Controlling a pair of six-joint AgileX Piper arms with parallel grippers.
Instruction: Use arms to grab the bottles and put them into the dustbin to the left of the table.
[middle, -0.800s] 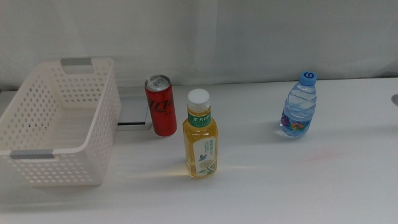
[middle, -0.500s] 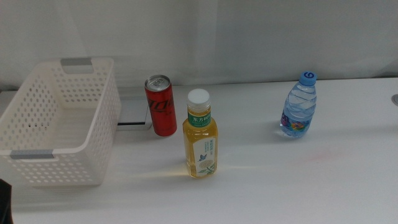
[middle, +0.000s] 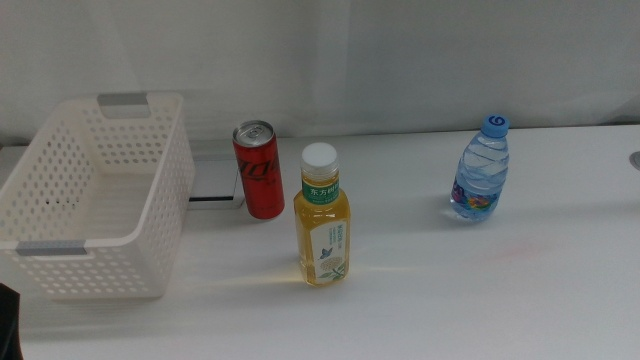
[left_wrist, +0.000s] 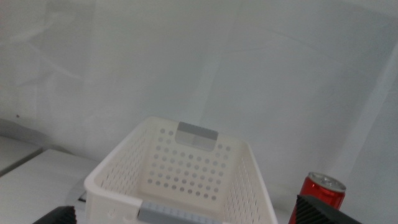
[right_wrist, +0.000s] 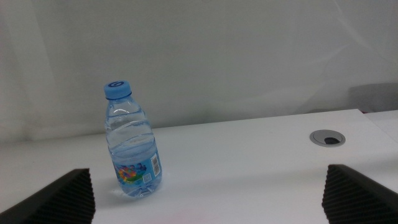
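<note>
White tabletop (middle: 520, 300) stretched wide under a pale curtain. Left gripper (left_wrist: 186, 219) had its jaws spread wide, holding nothing, facing the white basket (left_wrist: 180, 171) with the red can (left_wrist: 323, 191) beside it. Right gripper (right_wrist: 208, 202) was likewise gaping, empty, looking at the upright blue-capped water bottle (right_wrist: 132, 143). Centre table, the yellow tea bottle (middle: 322, 222) stood just in front of the can, all three outside the basket.

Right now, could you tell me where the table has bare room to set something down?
Bare table lies between the tea bottle and water bottle, and along the front. It is crowded where the cola can stands between the tea bottle and basket.
</note>
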